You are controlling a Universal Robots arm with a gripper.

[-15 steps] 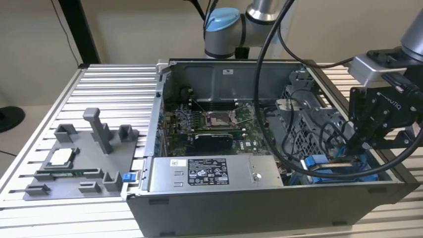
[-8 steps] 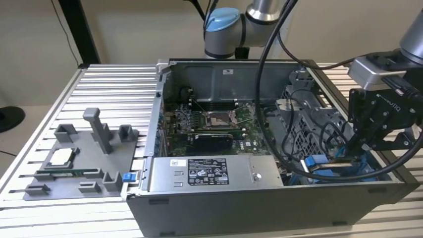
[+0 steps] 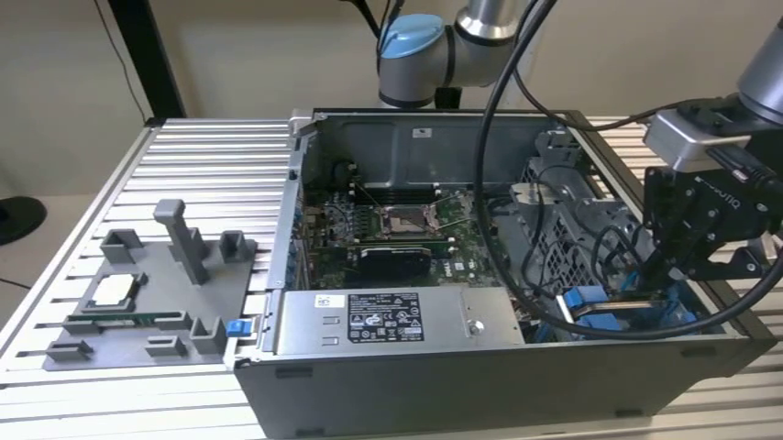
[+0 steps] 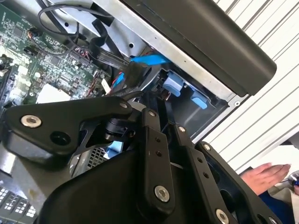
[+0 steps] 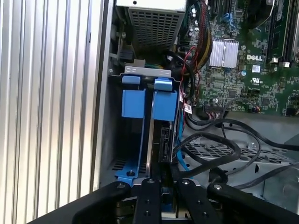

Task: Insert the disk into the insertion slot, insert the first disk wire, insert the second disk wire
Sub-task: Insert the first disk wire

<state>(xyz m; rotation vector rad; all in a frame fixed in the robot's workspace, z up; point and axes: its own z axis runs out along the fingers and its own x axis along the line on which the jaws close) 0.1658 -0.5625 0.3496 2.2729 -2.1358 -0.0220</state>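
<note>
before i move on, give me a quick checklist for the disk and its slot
1. Gripper down over the drive bay, at the exterior view's right: ok
2. Disk edge-on in its blue frame, in line with the bay: ok
3. Disk fully seated: cannot tell
4. Black cables away from the slot: not ok, they loop right beside the disk
5. Blue wire plugged in: cannot tell
6. Person's hand away from the arm: ok

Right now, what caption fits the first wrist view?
Gripper at the blue-framed disk, standing on edge in the computer's drive bay.
</note>
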